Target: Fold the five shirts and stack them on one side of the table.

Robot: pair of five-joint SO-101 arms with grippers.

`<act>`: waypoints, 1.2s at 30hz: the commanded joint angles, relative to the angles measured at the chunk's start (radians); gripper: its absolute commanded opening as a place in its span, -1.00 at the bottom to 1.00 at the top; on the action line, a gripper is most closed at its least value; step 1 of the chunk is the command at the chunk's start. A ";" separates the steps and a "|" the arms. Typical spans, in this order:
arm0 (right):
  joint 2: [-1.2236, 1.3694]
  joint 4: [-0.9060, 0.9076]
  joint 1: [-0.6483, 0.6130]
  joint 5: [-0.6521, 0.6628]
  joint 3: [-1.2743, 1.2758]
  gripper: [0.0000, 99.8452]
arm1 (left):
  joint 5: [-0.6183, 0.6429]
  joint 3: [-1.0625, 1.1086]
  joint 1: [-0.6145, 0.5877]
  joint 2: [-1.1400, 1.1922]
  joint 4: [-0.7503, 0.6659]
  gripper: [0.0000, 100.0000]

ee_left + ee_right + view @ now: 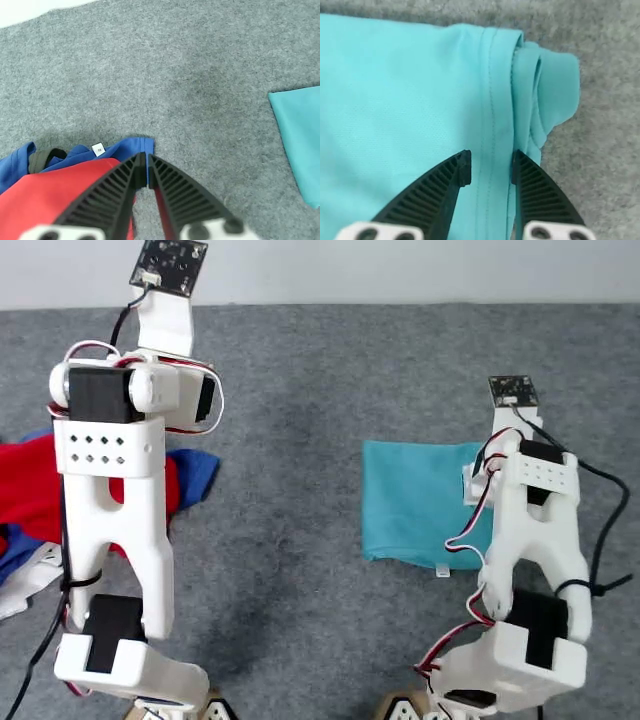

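Right pincer [490,167] open over the hem of the folded teal shirt [395,90] on the counter [300,390], right side. Closing may catch one layer and pull the fold apart. Left pincer [146,167] shut above heaped red shirt [50,195] and blue shirt [125,147]. It may snag both.

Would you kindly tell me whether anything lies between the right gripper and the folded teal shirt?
Nothing visible does. The right gripper hangs open directly over the teal shirt, at its stitched, folded edge, and only that fabric shows in the gap it leaves.
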 commanded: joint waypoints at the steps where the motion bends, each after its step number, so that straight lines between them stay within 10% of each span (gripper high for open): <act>1: -0.058 0.027 0.016 -0.011 -0.054 -0.69 | -0.015 -0.002 0.002 -0.041 0.018 -0.97; 36: 0.008 0.050 0.036 -0.005 -0.135 -0.98 | -0.015 -0.001 0.005 -0.040 0.018 -0.97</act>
